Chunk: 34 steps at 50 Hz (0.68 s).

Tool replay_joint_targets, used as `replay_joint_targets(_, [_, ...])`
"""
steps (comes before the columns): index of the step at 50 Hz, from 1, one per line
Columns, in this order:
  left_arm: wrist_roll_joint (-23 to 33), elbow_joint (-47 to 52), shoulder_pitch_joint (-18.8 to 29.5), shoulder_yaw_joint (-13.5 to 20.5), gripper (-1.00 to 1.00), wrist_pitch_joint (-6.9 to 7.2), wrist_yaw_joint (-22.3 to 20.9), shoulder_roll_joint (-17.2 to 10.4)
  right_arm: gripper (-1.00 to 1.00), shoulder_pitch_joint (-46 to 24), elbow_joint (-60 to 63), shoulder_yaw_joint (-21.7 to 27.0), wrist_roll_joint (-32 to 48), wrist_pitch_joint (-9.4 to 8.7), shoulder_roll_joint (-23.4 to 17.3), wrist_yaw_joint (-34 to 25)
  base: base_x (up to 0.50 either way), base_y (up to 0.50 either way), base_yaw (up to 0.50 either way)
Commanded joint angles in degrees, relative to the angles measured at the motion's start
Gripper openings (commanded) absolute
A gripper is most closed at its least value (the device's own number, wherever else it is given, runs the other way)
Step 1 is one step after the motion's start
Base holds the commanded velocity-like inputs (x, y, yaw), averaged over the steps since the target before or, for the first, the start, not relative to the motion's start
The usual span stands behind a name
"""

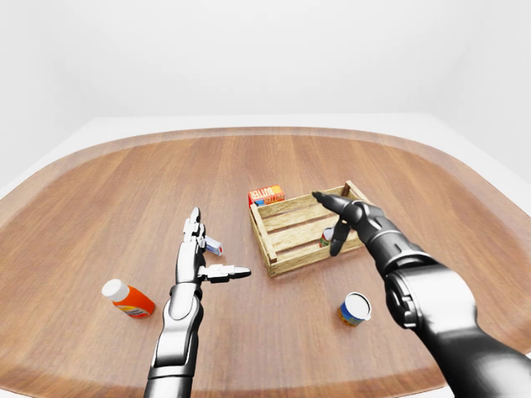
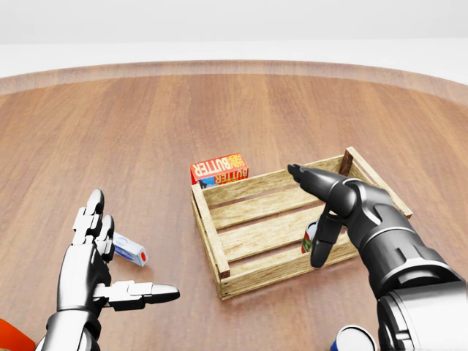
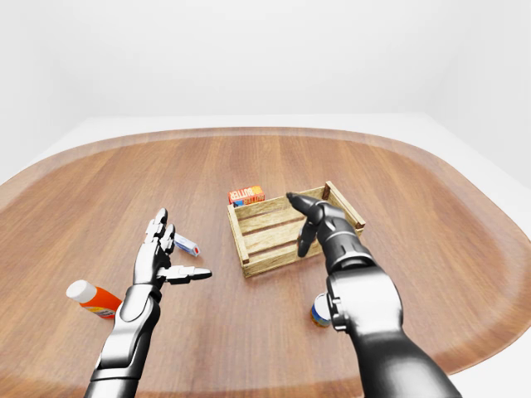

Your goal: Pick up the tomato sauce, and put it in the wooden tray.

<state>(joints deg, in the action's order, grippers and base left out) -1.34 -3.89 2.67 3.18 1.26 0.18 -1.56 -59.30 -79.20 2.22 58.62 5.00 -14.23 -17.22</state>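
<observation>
**A:** What's on your far left?

**Me:** In the left-eye view I see an orange bottle (image 1: 129, 300) with a white cap lying on the table (image 1: 108, 191), well apart from everything else. Next comes my left hand (image 2: 99, 274), raised over the wood with its fingers spread wide, gripping nothing. Just right of it lies a small white tube (image 2: 130, 250) with a red end.

**A:** And the middle?

**Me:** A butter box (image 2: 219, 169) sits touching the tray's top-left wall, outside it. The tray (image 2: 212, 238) itself is a slatted wooden crate, set at a slight angle.

**A:** Where's the sauce?

**Me:** The sauce can (image 2: 310, 238) is inside the tray, near its lower-right part, partly hidden behind my finger. I can't tell whether it stands straight.

**A:** Your right hand?

**Me:** My right hand (image 2: 329, 205) hangs over the tray, released: one finger points up-left, another hangs down beside the can. Nothing is in its grasp.

**A:** Anything further right?

**Me:** A blue cup (image 1: 354, 308) with a white top stands on the table below the tray.
</observation>
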Motion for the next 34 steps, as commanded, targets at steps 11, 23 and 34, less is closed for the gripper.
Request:
replay_joint_targets(11, [0.04,-0.17,0.13,-0.01,1.0,0.03,0.08,0.0,1.0,-9.79,1.17,0.06,-1.81,0.0,-5.59,-6.44,0.0,0.0,0.0])
replay_joint_targets(23, [0.02,-0.4,0.23,-0.02,1.0,0.03,0.04,-0.04,1.0,-10.8,1.46,-0.19,-2.12,0.0,-7.75,-6.6,0.0,0.0,0.0])
replay_joint_targets(34, [0.0,0.05,0.01,0.0,1.0,0.27,0.03,-0.05,1.0,-11.35,1.39,-0.06,-1.88,0.0,-8.12,-3.97,0.0,0.0,0.0])
